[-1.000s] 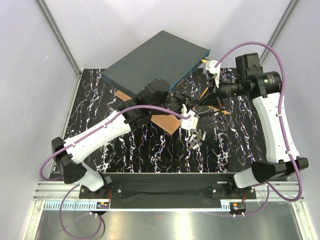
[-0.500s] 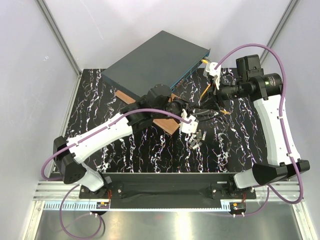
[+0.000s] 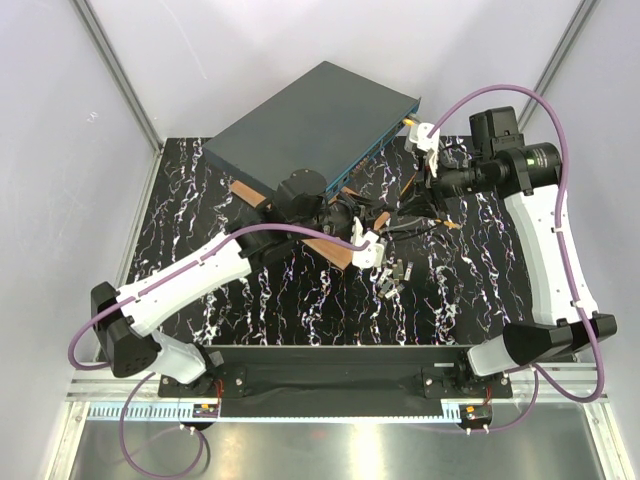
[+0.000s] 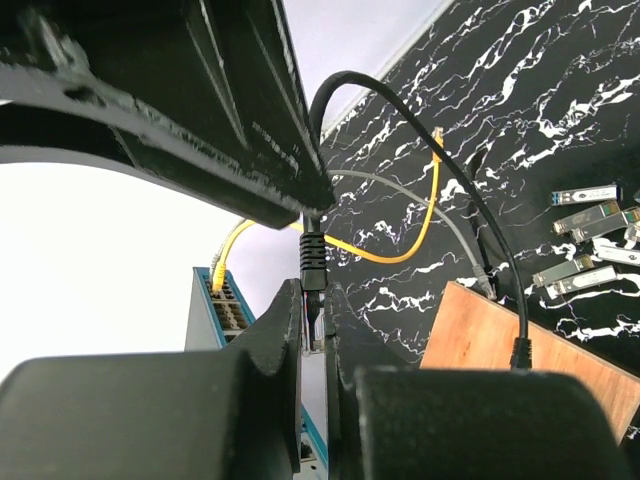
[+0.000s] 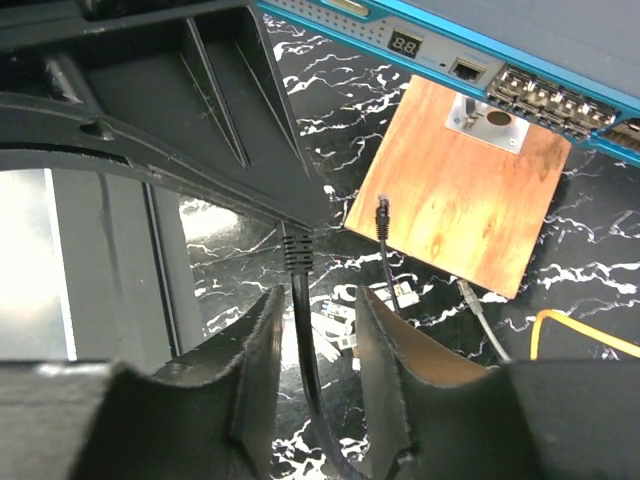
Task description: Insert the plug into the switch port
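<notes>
— Plug (image 4: 216, 284) position is asked for first. Where is it seen?

— It is found at the end of the black cable, held by the left pincer in front of the switch (image 3: 310, 110). The switch is laid slantwise at the far edge of the table (image 3: 180, 210). In the left wrist view its tip is seen between the jaws. Whether it is seated in a port cannot be told.

— How is the right pincer (image 5: 320, 300) held?

— It is placed just beside the right end of the switch, and its jaws are parted. A black cable (image 5: 293, 255) is passed loosely through the gap and is not clamped.

— Is something gripped by the left pincer (image 4: 313, 300)?

— Yes. It is closed on a black connector (image 4: 313, 262), from which a black lead is looped up and away. This pincer is found near the wooden board (image 4: 500, 340), which is laid just in front of the switch. Several small grey modules (image 4: 585, 205) are scattered on the table beside the board, on its right side.
</notes>
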Robot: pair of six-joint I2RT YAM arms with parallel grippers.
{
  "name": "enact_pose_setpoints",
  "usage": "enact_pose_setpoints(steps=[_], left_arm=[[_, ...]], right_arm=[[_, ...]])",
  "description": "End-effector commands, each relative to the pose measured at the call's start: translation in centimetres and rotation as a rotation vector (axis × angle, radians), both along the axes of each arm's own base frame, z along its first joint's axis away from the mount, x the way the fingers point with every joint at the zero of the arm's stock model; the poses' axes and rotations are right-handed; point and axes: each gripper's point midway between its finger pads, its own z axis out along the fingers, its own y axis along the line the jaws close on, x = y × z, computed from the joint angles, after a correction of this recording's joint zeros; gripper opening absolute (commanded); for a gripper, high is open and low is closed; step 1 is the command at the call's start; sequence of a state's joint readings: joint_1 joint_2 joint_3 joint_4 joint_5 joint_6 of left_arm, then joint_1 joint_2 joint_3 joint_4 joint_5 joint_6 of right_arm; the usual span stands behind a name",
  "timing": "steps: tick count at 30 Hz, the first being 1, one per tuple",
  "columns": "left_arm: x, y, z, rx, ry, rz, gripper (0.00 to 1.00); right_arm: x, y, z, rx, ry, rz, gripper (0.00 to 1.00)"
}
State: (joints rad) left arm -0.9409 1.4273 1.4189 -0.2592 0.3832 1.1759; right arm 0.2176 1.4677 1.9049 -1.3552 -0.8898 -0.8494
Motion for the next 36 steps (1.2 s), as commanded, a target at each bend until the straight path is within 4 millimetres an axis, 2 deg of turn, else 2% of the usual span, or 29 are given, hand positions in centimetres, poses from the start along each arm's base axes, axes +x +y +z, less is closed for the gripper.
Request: enact_pose_setpoints(steps=[1, 7, 9, 21, 27, 28, 31, 36], left_arm=[[-0.5, 0.2, 3.3, -0.1, -0.05, -0.019, 0.0], [-0.7, 0.2, 3.5, -0.108, -0.055, -0.024, 0.0], [-0.6, 0.2, 3.5, -0.11, -0.056, -0.019, 0.0], [-0.2, -0.1, 3.8, -0.129, -0.061, -0.012, 0.0], [-0.3, -0.1, 3.7, -0.122, -0.065, -0.018, 0.0], [-0.4, -0.1, 3.7, -0.124, -0.065, -0.019, 0.0], [-0.3, -0.2, 3.8, -0.124, -0.063, -0.019, 0.0], [-0.2, -0.3, 3.8, -0.124, -0.064, -0.019, 0.0]], right_arm=[[-4.4, -0.2, -0.5, -0.004, 0.19, 0.04, 0.38], [-4.2, 0.3, -0.2, 0.023, 0.2, 0.045, 0.28], [-4.4, 0.3, -0.2, 0.025, 0.212, 0.05, 0.28], [-5.2, 0.0, -0.7, 0.008, 0.221, 0.082, 0.31], [-5.5, -0.1, -0.9, 0.004, 0.213, 0.088, 0.39], [-5.4, -0.1, -1.0, 0.001, 0.212, 0.088, 0.33], [-5.5, -0.2, -1.1, -0.003, 0.211, 0.088, 0.28], [-5.5, -0.2, -1.2, -0.006, 0.208, 0.089, 0.11]])
